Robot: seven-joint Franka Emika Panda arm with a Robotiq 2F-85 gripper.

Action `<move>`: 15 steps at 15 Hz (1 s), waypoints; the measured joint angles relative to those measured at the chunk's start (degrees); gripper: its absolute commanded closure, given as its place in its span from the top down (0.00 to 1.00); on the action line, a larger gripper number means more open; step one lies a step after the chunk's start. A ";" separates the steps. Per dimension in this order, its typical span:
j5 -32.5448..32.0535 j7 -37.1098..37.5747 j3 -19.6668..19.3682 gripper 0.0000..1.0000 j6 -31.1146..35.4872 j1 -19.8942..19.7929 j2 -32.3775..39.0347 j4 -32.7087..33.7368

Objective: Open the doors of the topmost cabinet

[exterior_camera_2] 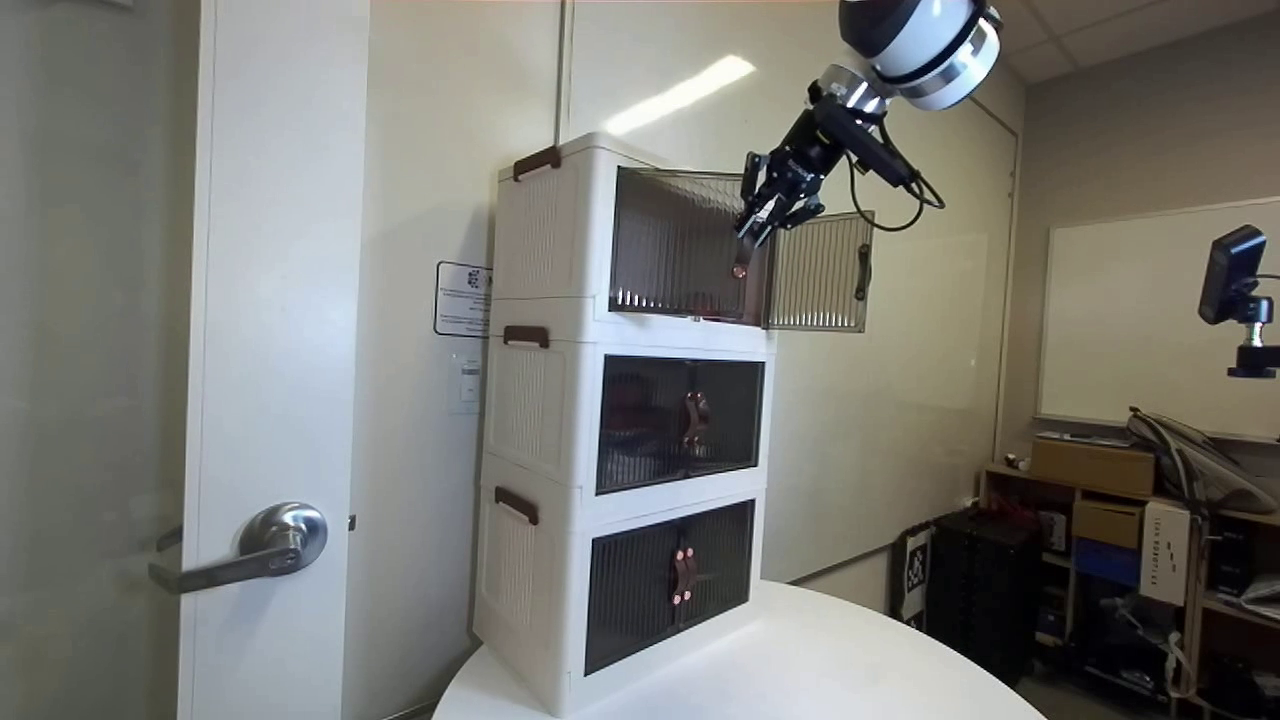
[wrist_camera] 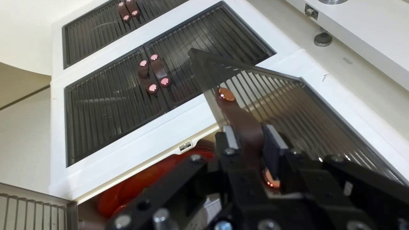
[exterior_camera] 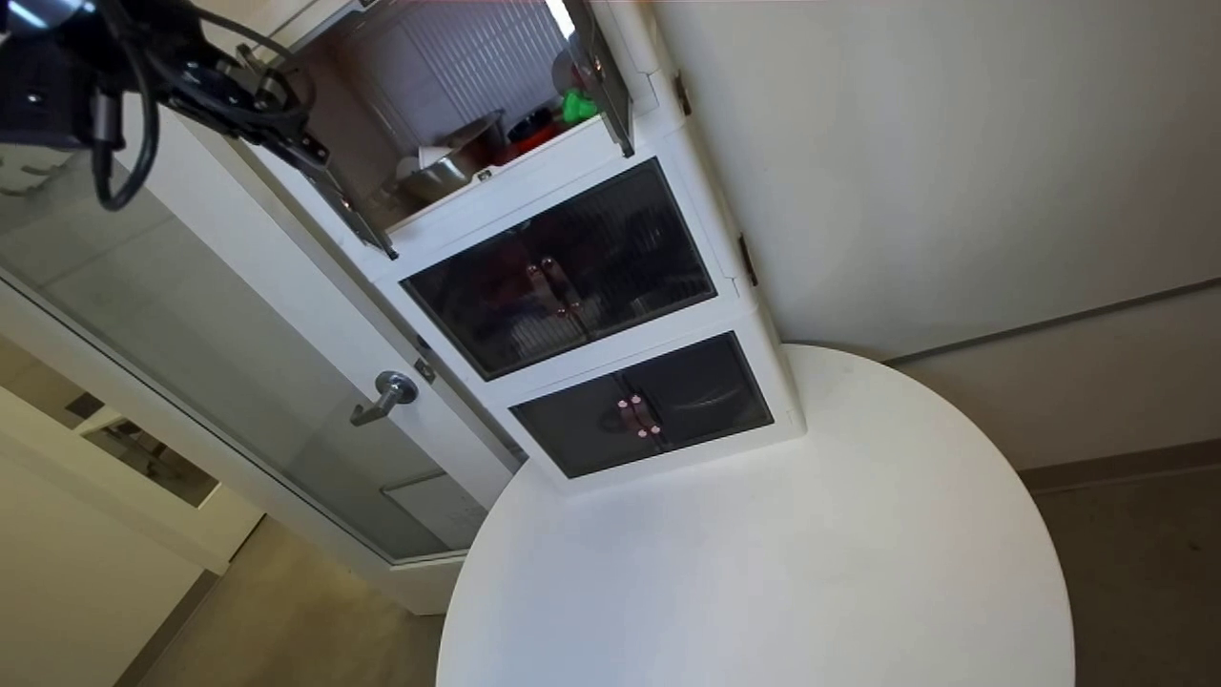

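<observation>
The topmost cabinet (exterior_camera_2: 545,225) is the upper compartment of a white stacked unit, and both its striped doors stand ajar. One door (exterior_camera_2: 818,280) is swung far outward; its edge also enters the wrist view at lower left. The other door (wrist_camera: 287,108) sticks out at an angle, and my gripper (wrist_camera: 249,129) is at its brown strap handle (wrist_camera: 241,119). The strap fills the narrow gap between my fingers, which are shut on it. A copper button shows at each strap end, the lower one partly hidden. Inside are a metal pot (exterior_camera: 448,176), a red item (exterior_camera: 534,134) and a green item (exterior_camera: 577,105).
Below, two dark-fronted compartments (exterior_camera: 563,272) (exterior_camera: 644,405) are closed, with paired strap handles. The unit stands on a round white table (exterior_camera: 811,553). Beside it is a room door with a metal lever (exterior_camera: 386,396); a wall (exterior_camera: 935,143) lies on the unit's opposite side.
</observation>
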 measured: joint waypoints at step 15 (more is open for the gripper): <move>2.27 1.44 1.02 0.06 0.26 2.69 -9.37 -10.20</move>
